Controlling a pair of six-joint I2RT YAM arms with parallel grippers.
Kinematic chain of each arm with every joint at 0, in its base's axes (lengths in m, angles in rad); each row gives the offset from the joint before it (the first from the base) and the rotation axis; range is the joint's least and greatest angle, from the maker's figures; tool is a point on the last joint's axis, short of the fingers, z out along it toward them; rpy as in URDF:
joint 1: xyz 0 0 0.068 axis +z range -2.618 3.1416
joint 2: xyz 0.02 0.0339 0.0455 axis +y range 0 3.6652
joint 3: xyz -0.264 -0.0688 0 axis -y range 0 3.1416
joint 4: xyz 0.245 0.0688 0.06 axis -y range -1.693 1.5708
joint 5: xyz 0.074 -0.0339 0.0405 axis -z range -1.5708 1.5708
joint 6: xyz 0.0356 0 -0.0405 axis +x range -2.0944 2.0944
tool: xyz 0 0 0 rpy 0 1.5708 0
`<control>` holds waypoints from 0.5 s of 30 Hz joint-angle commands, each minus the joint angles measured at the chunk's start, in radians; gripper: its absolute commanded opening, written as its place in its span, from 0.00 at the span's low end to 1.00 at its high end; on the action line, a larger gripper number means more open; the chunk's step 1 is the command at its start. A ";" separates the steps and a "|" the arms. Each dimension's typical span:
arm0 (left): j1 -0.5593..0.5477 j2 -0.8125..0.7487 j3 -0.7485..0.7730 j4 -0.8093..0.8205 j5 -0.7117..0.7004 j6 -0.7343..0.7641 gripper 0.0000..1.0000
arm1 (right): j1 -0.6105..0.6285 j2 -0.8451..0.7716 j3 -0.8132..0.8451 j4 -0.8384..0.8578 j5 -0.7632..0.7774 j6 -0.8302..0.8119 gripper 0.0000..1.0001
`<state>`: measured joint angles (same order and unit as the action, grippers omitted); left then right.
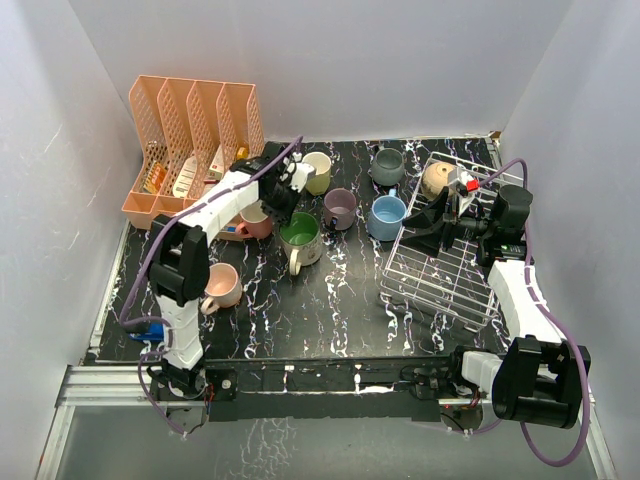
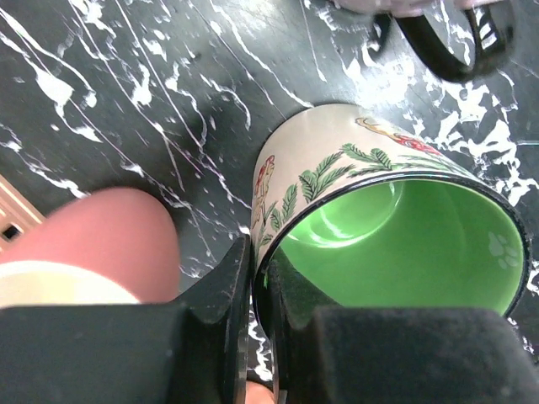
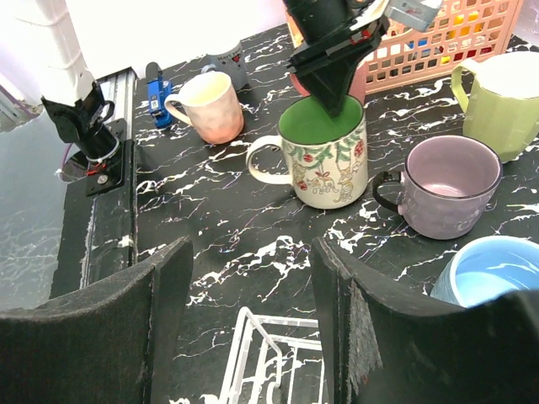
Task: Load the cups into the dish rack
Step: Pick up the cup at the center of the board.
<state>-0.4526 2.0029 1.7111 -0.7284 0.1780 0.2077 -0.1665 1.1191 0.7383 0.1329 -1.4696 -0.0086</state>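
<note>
Left gripper (image 2: 258,265) tight on green-lined cup (image 2: 337,172) rim

Left pincer (image 2: 257,282) clamps a mug (image 2: 396,231) rim; right pincer (image 3: 248,265) seemingly open.

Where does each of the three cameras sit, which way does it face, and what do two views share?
Top external: above and behind the bases, looking down over the table; left arm and right arm show.
Left wrist: on the left arm, looking down; its fingers pinch the rim of the cream mug.
Right wrist: above the dish rack, facing the robot's left; its open fingers frame the bottom.
Shared: both wrist views show the cream mug; the right one also the left gripper on it.
</note>
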 commanded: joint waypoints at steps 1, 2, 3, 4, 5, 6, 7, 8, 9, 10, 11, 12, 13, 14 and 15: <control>-0.006 -0.188 -0.108 0.047 0.103 -0.091 0.00 | -0.004 0.003 -0.003 0.053 -0.035 0.011 0.60; -0.006 -0.219 -0.140 0.070 0.105 -0.106 0.00 | -0.004 0.004 -0.006 0.057 -0.039 0.015 0.60; -0.006 -0.254 -0.175 0.095 0.109 -0.124 0.00 | -0.003 0.005 -0.007 0.062 -0.044 0.019 0.60; -0.005 -0.288 -0.210 0.122 0.115 -0.141 0.00 | -0.003 0.005 -0.009 0.066 -0.047 0.023 0.61; -0.005 -0.328 -0.249 0.148 0.121 -0.158 0.00 | -0.002 0.004 -0.012 0.072 -0.051 0.027 0.61; -0.006 -0.366 -0.288 0.179 0.123 -0.180 0.00 | -0.001 0.005 -0.014 0.075 -0.053 0.030 0.61; -0.005 -0.404 -0.339 0.210 0.129 -0.202 0.00 | 0.000 0.007 -0.014 0.078 -0.058 0.034 0.61; -0.005 -0.444 -0.377 0.242 0.134 -0.228 0.00 | 0.001 0.009 -0.016 0.081 -0.061 0.036 0.61; -0.004 -0.481 -0.419 0.282 0.141 -0.256 0.00 | 0.002 0.011 -0.017 0.083 -0.064 0.038 0.61; -0.005 -0.521 -0.456 0.325 0.150 -0.288 0.00 | 0.003 0.011 -0.017 0.084 -0.067 0.040 0.61; -0.004 -0.560 -0.498 0.368 0.159 -0.324 0.00 | 0.005 0.012 -0.019 0.084 -0.068 0.039 0.61; -0.004 -0.597 -0.536 0.418 0.172 -0.358 0.00 | 0.006 0.014 -0.020 0.085 -0.070 0.041 0.61; -0.004 -0.639 -0.580 0.467 0.183 -0.400 0.00 | 0.007 0.014 -0.022 0.086 -0.071 0.042 0.61; -0.005 -0.679 -0.626 0.525 0.190 -0.458 0.00 | 0.008 0.015 -0.022 0.086 -0.076 0.042 0.61; -0.006 -0.718 -0.668 0.579 0.200 -0.500 0.00 | 0.008 0.016 -0.022 0.088 -0.081 0.041 0.61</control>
<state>-0.4538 1.4559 1.1393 -0.4393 0.2588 -0.0681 -0.1642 1.1339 0.7219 0.1627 -1.5200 0.0277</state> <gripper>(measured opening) 0.076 0.612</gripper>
